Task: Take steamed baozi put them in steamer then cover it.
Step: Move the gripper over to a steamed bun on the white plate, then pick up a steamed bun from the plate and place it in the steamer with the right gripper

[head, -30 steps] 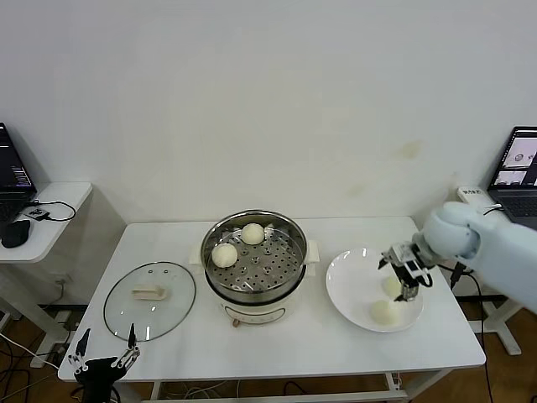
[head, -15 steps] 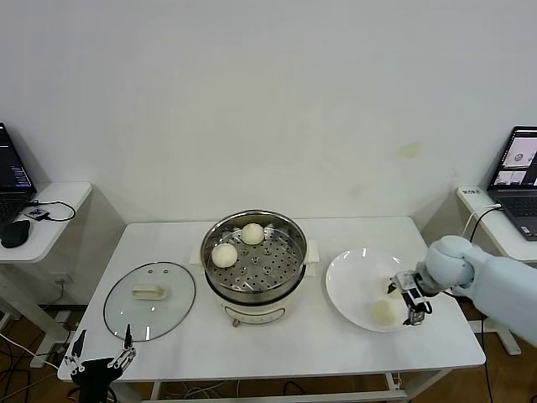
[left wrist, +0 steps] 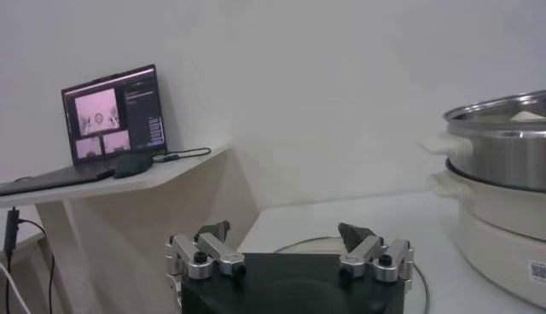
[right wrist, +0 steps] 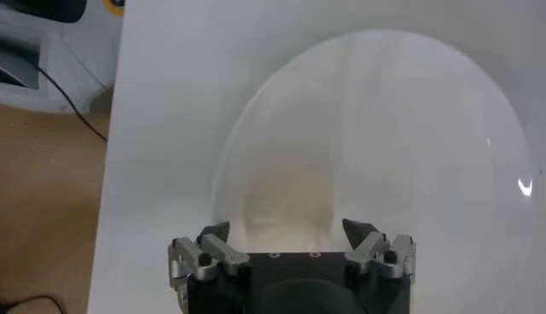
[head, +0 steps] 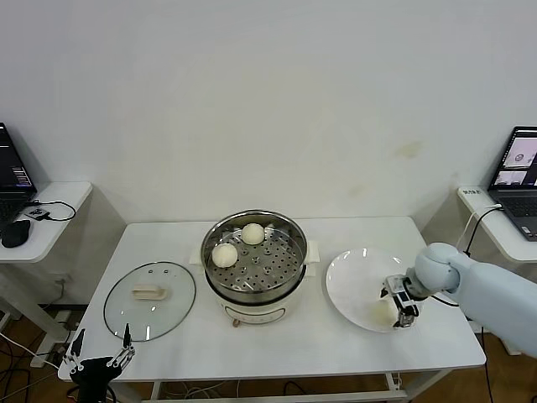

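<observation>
The steamer [head: 254, 284] stands mid-table with two baozi [head: 224, 253] on its perforated tray. The glass cover [head: 149, 300] lies flat on the table to its left. My right gripper [head: 402, 304] is open and low over the white plate [head: 352, 277], at a baozi [head: 382, 313] near the plate's front. In the right wrist view that baozi [right wrist: 286, 196] sits between the open fingers of the gripper [right wrist: 286, 229], and I cannot tell whether they touch it. No other baozi shows on the plate. My left gripper [head: 101, 357] is open and empty near the table's front left corner.
A side table with a laptop [head: 13, 180] stands at the far left, and another laptop [head: 520, 164] at the far right. The left wrist view shows the left gripper [left wrist: 284, 230], the steamer's side [left wrist: 503, 154] and the left laptop [left wrist: 111, 115].
My right gripper has moved down and toward the plate's front, closing in on the front baozi. The second baozi on the plate no longer shows. The left arm has barely moved.
</observation>
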